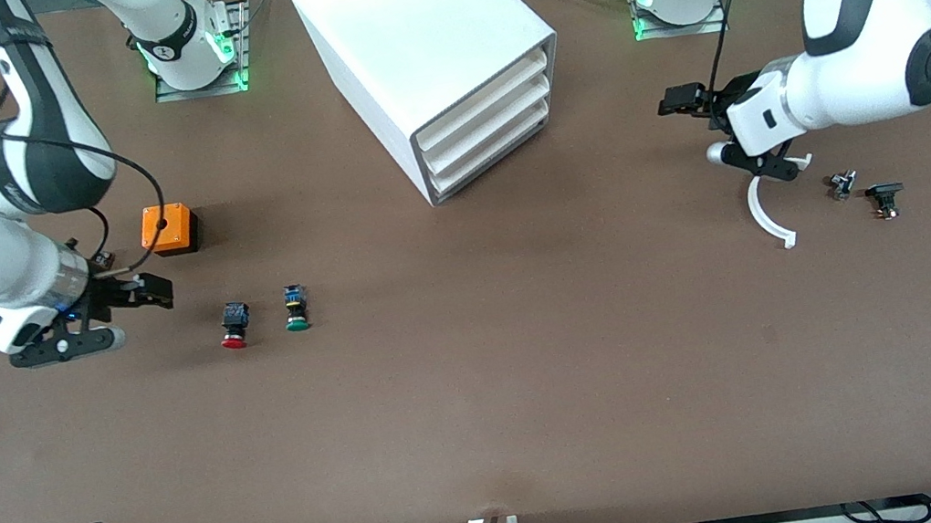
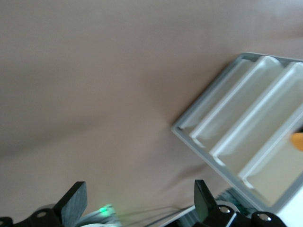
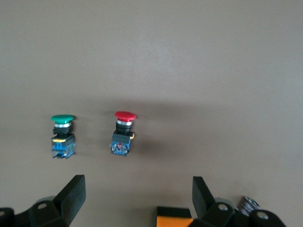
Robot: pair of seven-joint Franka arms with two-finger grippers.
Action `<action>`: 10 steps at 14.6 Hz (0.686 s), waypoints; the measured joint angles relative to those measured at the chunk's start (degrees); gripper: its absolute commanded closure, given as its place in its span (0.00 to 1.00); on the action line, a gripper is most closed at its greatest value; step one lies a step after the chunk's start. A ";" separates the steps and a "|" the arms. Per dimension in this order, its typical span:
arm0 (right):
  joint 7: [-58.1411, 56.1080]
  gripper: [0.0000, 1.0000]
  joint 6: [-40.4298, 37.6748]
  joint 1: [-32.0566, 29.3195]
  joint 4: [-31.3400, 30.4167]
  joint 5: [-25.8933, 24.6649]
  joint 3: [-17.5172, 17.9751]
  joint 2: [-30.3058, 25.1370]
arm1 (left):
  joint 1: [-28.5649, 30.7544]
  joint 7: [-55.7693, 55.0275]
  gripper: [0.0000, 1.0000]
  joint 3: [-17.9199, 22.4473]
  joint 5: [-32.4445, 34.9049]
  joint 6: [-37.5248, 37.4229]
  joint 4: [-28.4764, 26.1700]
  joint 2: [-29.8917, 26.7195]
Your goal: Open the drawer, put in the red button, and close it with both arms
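The white three-drawer cabinet (image 1: 433,45) stands at the back middle of the table, and its two lower drawers (image 1: 493,139) are shut. Its front also shows in the left wrist view (image 2: 246,123). The red button (image 1: 232,325) lies on its side on the table beside a green-capped button (image 1: 295,309), toward the right arm's end. My right gripper (image 1: 147,292) is open and empty, well above the table beside the red button (image 3: 124,135). My left gripper (image 1: 677,101) is open and empty, above the table toward the left arm's end, facing the cabinet.
An orange box (image 1: 168,229) sits close to my right gripper, farther from the front camera than the buttons. A white curved piece (image 1: 768,218) and two small black parts (image 1: 842,184) (image 1: 885,199) lie under and beside my left arm.
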 measured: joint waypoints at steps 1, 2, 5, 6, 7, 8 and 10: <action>0.11 0.00 2.64 0.01 -1.30 0.03 0.37 0.96 | 0.00 0.81 0.01 -0.01 -2.67 0.00 -0.47 1.37; 0.77 0.00 4.70 0.01 -2.30 0.05 0.84 1.92 | -0.01 1.72 0.01 -0.05 -5.89 0.00 -1.00 2.75; 6.33 0.00 7.35 0.05 -3.25 0.10 2.64 4.60 | -0.12 5.25 0.01 -0.31 -15.42 1.82 -3.86 6.26; 8.47 0.00 7.68 0.07 -3.31 0.10 3.13 5.39 | -0.23 7.30 0.01 -0.44 -18.49 3.07 -5.24 7.30; 9.73 0.00 8.06 0.09 -3.34 0.10 3.42 6.13 | -0.52 9.26 0.02 -0.54 -21.48 4.27 -6.57 8.31; 10.48 0.00 8.56 0.08 -3.38 0.10 3.53 6.96 | -1.09 10.86 0.04 -0.69 -24.01 5.56 -7.70 9.20; 11.08 0.00 9.83 0.05 -3.44 0.10 3.53 8.77 | -2.09 12.12 0.11 -2.56 -27.06 8.80 -9.11 10.53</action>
